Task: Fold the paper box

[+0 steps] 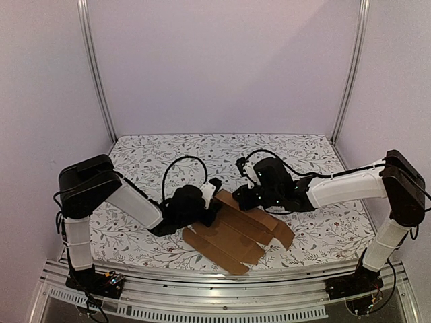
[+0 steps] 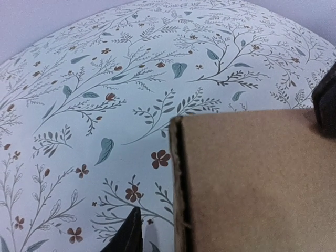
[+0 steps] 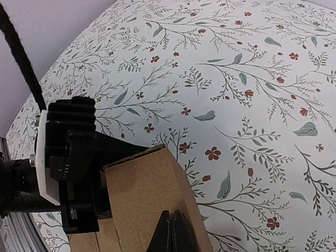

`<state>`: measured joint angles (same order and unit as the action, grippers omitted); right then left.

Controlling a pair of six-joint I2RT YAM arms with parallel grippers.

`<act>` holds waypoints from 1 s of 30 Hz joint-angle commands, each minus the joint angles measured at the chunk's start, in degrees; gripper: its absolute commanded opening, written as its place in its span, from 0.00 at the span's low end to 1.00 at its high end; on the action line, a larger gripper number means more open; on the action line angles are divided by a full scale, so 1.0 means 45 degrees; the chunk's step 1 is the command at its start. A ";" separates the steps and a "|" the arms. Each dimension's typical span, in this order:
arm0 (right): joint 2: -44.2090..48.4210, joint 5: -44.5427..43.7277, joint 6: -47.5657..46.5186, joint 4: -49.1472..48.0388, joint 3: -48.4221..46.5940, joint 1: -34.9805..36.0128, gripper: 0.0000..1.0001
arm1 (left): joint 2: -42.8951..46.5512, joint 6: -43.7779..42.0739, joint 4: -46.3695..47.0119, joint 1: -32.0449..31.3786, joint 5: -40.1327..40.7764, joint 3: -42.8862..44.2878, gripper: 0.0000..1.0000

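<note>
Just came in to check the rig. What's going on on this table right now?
Two robot arms are folding a brown paper box, mostly a flat sheet on the floral table. One flap stands raised between them. The right gripper, shut, rests against that flap; the left gripper is open astride its edge, not clamping it.

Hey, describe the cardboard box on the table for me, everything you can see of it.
The paper box is plain brown corrugated cardboard, unprinted and only partly folded. Most of it lies flat on the floral tablecloth as a creased sheet with flaps, reaching toward the near edge; one panel at its far end stands raised. The left gripper is at that panel from one side, the right gripper, jaws shut, from the other, its fingertips over the cardboard. Whether either presses it is unclear.
</note>
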<state>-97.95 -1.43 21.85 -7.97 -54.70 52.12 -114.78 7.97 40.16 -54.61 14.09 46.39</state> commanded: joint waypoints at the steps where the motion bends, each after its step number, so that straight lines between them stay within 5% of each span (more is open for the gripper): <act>1: -0.0022 -0.0109 -0.0024 0.0518 0.0309 0.0014 0.00 | -0.0283 -0.0046 0.0664 -0.0191 0.0239 -0.0140 0.31; 4: 0.0061 -0.0116 -0.0011 0.0559 0.0301 0.0020 0.00 | -0.0387 -0.0014 0.0840 -0.0189 0.0238 -0.0124 0.23; 8: 0.0091 -0.0091 0.0019 0.0656 0.0280 0.0014 0.00 | -0.0332 -0.0040 0.0923 -0.0191 0.0153 -0.0068 0.00; 14: 0.0223 -0.0091 0.0115 0.0752 0.0214 0.0005 0.02 | -0.0181 0.0036 0.0670 -0.0189 0.0507 0.0004 0.00; 21: 0.1286 -0.0637 -0.0397 0.2234 -0.0247 -0.0044 0.20 | 0.0435 0.0445 -0.0008 -0.0189 0.1635 -0.0291 0.00; 30: 0.3312 -0.0750 -0.1113 0.4928 -0.0350 -0.0529 0.22 | 0.1273 0.2557 -0.1579 -0.0189 0.3501 -0.0620 0.00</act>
<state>-87.59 -3.33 18.90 5.41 -54.78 50.78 -111.70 13.67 38.24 -54.92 24.38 44.62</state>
